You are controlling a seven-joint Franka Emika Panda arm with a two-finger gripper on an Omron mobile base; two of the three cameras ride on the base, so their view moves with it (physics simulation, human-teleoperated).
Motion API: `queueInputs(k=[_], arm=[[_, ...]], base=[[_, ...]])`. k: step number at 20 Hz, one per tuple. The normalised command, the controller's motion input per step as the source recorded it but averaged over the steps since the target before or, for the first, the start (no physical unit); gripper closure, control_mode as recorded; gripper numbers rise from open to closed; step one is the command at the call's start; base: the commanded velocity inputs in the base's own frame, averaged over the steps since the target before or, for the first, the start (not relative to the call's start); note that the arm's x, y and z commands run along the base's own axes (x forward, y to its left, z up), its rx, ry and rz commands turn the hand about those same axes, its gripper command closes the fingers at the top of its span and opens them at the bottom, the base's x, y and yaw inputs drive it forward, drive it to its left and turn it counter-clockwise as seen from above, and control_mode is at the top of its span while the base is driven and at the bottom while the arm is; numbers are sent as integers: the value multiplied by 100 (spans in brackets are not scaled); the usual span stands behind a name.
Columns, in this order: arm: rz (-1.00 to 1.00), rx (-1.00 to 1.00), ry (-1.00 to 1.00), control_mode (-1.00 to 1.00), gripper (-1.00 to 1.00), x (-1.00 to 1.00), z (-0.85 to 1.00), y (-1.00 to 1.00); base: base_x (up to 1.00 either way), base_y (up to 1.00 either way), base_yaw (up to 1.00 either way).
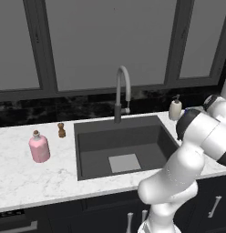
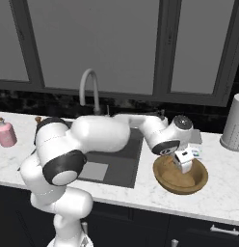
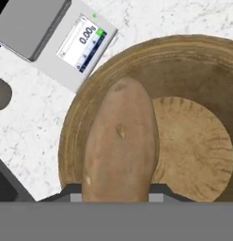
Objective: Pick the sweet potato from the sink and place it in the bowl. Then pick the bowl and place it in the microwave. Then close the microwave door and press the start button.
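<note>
My gripper (image 3: 116,192) is shut on the orange-brown sweet potato (image 3: 120,146), which points away from the hand, just above the inside of the wooden bowl (image 3: 198,89). In the right base view the gripper (image 2: 183,163) hangs low over the bowl (image 2: 201,179), which stands on the counter right of the sink (image 2: 122,161). The dark sink (image 1: 119,141) holds only its light grey plate (image 1: 124,163). The microwave and its door are out of view.
A grey kitchen scale (image 3: 66,37) lies on the marble just behind the bowl. A grey canister (image 2: 234,123) stands at the far right. Around the faucet (image 1: 122,91) are a soap dispenser (image 1: 175,109), a pink bottle (image 1: 39,147) and a small brown shaker (image 1: 61,130).
</note>
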Motion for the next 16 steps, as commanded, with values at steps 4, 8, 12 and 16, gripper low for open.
queueInputs(k=[4,8,12,16], arm=[[-4,2,4,-100,100,19,-31,-22],[-1,0,5,-100,100,1,-53,-16],[0,0,1,-100,100,9,-51,-14],[-2,0,4,-100,100,8,-30,-4]], base=[[0,0,0],[0,0,0],[0,0,0],[0,0,0]])
